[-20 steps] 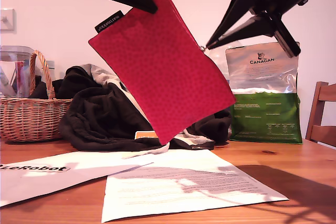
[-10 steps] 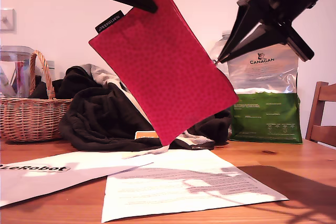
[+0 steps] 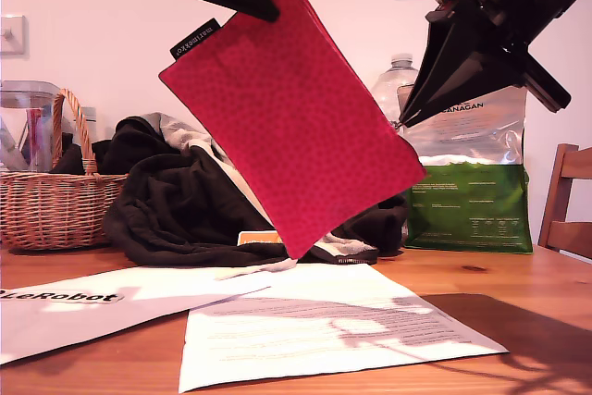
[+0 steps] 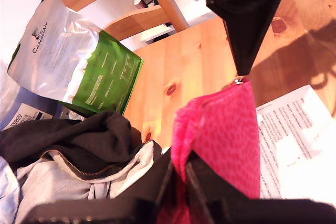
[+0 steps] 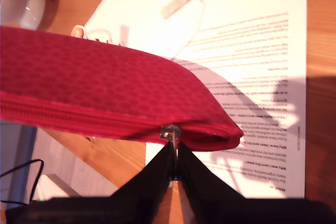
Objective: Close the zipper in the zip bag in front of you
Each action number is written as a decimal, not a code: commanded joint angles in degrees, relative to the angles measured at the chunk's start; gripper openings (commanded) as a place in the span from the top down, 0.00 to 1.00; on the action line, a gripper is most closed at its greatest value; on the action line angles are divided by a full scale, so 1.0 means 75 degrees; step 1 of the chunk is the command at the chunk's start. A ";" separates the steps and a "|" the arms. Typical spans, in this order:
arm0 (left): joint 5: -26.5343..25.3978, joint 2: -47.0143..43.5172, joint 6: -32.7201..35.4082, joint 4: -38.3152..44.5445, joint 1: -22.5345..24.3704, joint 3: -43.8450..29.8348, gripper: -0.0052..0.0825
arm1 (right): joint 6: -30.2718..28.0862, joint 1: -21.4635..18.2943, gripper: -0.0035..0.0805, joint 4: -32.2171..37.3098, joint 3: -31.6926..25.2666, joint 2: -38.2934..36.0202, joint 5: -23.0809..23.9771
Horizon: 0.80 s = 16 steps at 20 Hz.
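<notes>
1. Zipper point(image 5: 105, 119) runs along the long edge of the zip bag point(image 3: 287, 117); the pull tab point(image 5: 170, 132) sits near the low end of that edge, with only a short stretch past it looking open.
2. Bag hangs in the air above the table point(image 3: 518, 293), tilted, label point(image 3: 195, 38) near its left corner, low corner over the clothes pile point(image 3: 176, 201).
3. Our first gripper point(image 3: 264, 8) is clamped on the bag's top corner; its wrist view shows the fingers point(image 4: 202, 182) pinching the fabric edge.
4. Our second gripper point(image 5: 174, 156) is clenched on the pull tab, tips meeting just below it; in the exterior view it comes in from the upper right, tip at the bag's right edge.
5. Papers point(image 3: 333, 330) lie on the table under the bag.
6. Canagan bag point(image 3: 467, 182) stands at the exterior view's right, a bottle point(image 3: 396, 80) behind it, a chair point(image 3: 566, 201) at the right edge.
7. Basket point(image 3: 55, 201) sits at the exterior view's left, beside the clothes.
</notes>
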 commanded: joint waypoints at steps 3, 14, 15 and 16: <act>0.0003 0.0003 -0.0055 0.0233 0.0087 0.0047 0.96 | -0.0175 -0.0041 0.97 -0.0306 -0.0117 0.0087 0.0344; 0.0003 0.0003 -0.0055 0.0239 0.0087 0.0047 0.96 | -0.0924 -0.0038 0.97 -0.0979 -0.0117 0.0087 0.1349; 0.0006 0.0003 -0.0055 0.0239 0.0087 0.0047 0.96 | -0.0921 -0.0038 0.97 -0.0918 -0.0117 0.0087 0.1326; 0.0009 0.0003 -0.0058 0.0239 0.0087 0.0047 0.96 | -0.0903 -0.0029 0.97 -0.0868 -0.0117 0.0087 0.1212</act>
